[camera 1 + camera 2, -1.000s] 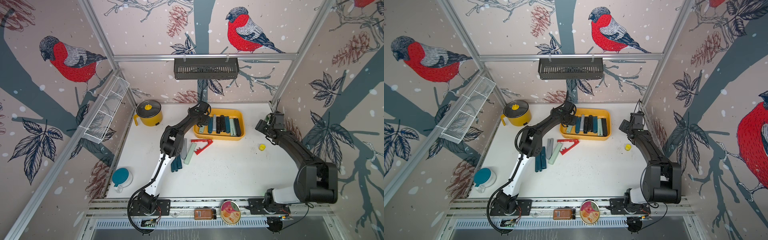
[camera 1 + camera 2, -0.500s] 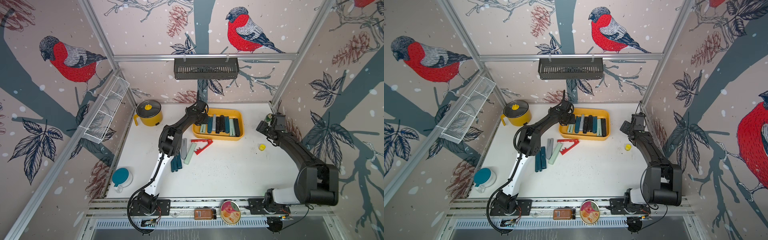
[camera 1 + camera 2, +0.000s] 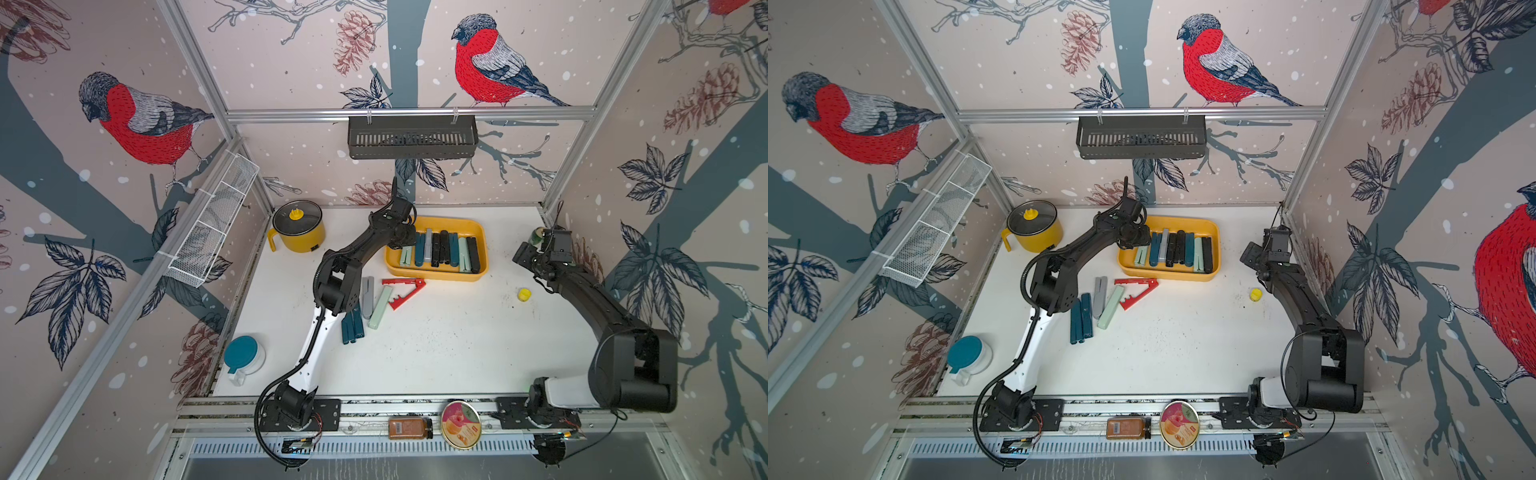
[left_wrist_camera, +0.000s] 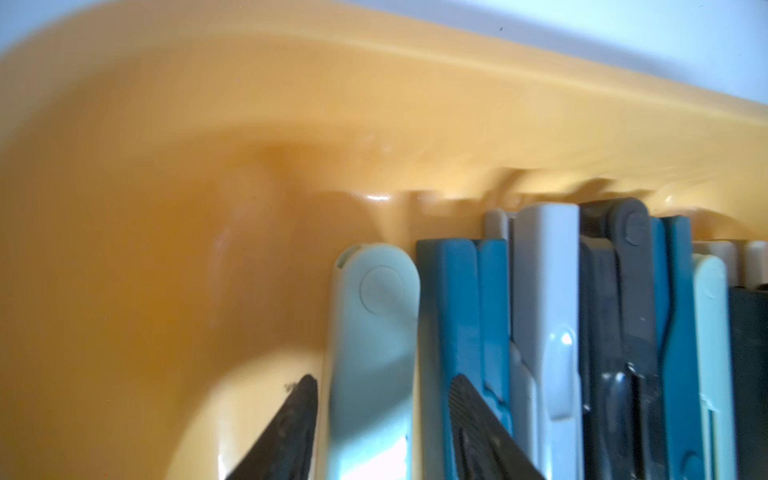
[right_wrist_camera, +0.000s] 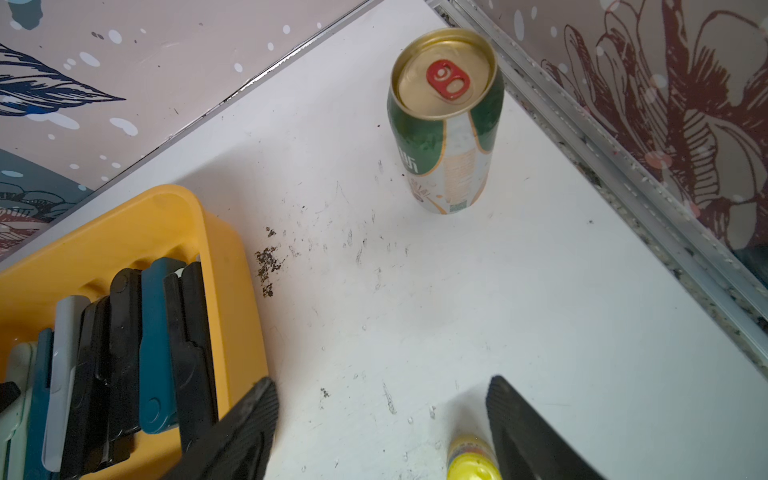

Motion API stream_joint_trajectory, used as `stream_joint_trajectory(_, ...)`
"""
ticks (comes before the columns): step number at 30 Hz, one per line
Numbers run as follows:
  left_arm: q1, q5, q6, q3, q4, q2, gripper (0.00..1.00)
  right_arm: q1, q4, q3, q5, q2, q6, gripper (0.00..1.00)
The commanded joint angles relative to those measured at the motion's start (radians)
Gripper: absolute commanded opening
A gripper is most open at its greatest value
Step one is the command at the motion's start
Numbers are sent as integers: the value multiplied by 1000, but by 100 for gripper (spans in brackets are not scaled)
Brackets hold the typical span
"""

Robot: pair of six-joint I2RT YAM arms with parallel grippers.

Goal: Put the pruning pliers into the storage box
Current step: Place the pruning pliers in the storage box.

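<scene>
The yellow storage box [image 3: 436, 276] [image 3: 1167, 276] [image 5: 232, 266] stands at the back of the table with several pruning pliers lying side by side in it. My left gripper [image 3: 406, 235] [image 4: 384, 380] is low over the box's left end, open. Its fingers straddle the leftmost mint pliers [image 4: 374, 316] [image 3: 406, 257], which rest on the box floor. On the table lie red pliers [image 3: 403, 291] spread in a V, grey pliers [image 3: 367, 291], mint pliers [image 3: 380, 307] and teal pliers [image 3: 352, 328]. My right gripper [image 3: 525, 253] [image 5: 382, 382] hangs open and empty right of the box.
A small yellow bottle [image 3: 524, 294] [image 5: 471, 459] stands beside my right fingers, with a green can [image 5: 446, 120] further back. A yellow pot [image 3: 297, 226] is at the back left, a teal-lidded jar [image 3: 243, 355] at the front left. A black rack [image 3: 411, 137] hangs on the back wall.
My left gripper's jaws have widened and let go of the mint pliers at the box's left end. The right arm has barely moved.
</scene>
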Motion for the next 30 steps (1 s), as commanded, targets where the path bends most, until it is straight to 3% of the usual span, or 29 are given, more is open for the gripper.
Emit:
stream_joint_trajectory(1, 1, 19, -13, -9, 8, -12, 53, -3, -9, 3, 7, -16, -5, 80)
stream_joint_trajectory(30, 10, 178, -80, -164, 156, -102, 56, -29, -17, -7, 7, -48, -19, 80)
